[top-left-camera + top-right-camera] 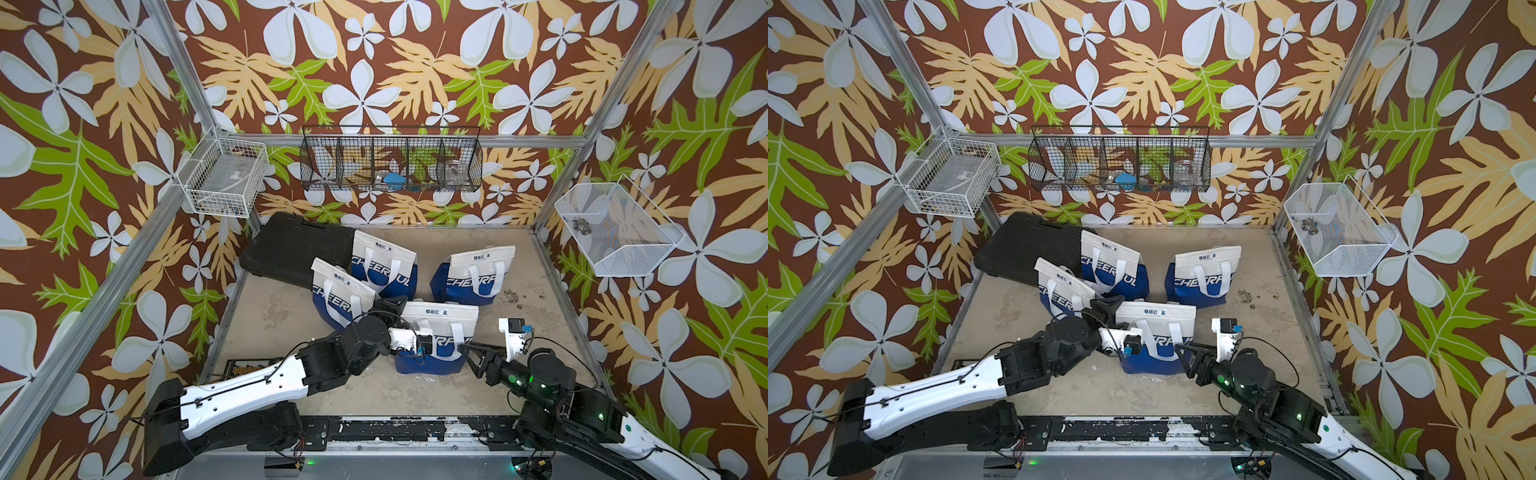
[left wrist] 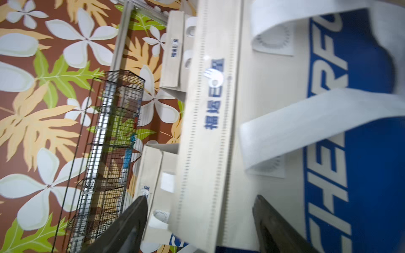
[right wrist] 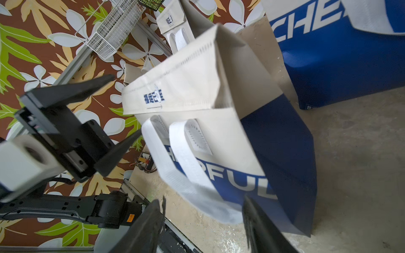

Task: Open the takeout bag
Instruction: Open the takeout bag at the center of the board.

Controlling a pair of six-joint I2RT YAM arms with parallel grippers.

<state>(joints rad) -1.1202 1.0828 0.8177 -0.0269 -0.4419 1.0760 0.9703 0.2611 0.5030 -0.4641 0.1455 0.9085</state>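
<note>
The takeout bag (image 1: 441,321) (image 1: 1159,316) stands upright near the middle of the bench's (image 1: 270,316) front edge, blue at the base and beige above, with its top band (image 3: 173,86) folded flat and closed. Its white handle loop (image 3: 186,175) hangs down over the printed front.

The left fingers (image 3: 83,86) (image 2: 131,223) are spread wide and hold nothing. In the right wrist view they sit at the end of the folded top band that faces the bench's left edge, with one tip higher than the other. In the left wrist view the band runs between them, but I cannot tell whether either finger touches it. In both top views they sit at the bag's upper corner on that side (image 1: 392,306).

The right fingers (image 3: 146,227) (image 1: 476,358) are also apart, at the bag's lower front on the side facing the bench's right edge. The bottom of the handle loop hangs in the gap between them – not pinched, and the pictures do not settle whether it brushes a finger.

Three more bags of the same kind stand behind this one – two (image 1: 382,262) (image 1: 338,291) toward the left and one (image 1: 478,270) toward the right. A black case (image 1: 291,249) lies in the bench's far left corner.
</note>
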